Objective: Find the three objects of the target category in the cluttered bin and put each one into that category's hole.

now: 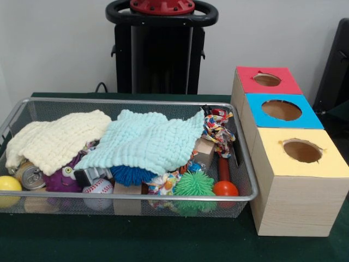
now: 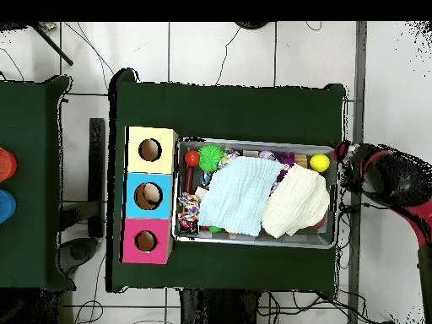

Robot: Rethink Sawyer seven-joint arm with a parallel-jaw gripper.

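A wire mesh bin [image 1: 131,197] holds a heap of toys under a light blue cloth [image 1: 147,142] and a cream cloth [image 1: 57,139]. Along its front show a yellow ball [image 1: 9,184], a can [image 1: 30,176], a purple toy [image 1: 62,177], a baseball [image 1: 98,188], a blue spiky ball [image 1: 131,174], a green spiky ball [image 1: 194,184] and an orange-red ball [image 1: 225,189]. A rope toy [image 1: 218,131] lies at the right end. Beside the bin stand the red box [image 1: 289,82], blue box [image 1: 311,117] and yellow box [image 1: 327,164], each with a round hole. My gripper [image 2: 344,153] hangs off the bin's end, apart from everything.
The red and black arm [image 2: 392,177] reaches out past the table edge in the overhead view. The bin [image 2: 253,243] lies against the row of boxes [image 2: 148,215]. A second green table [image 2: 34,186] stands to the left with red and blue objects at its edge.
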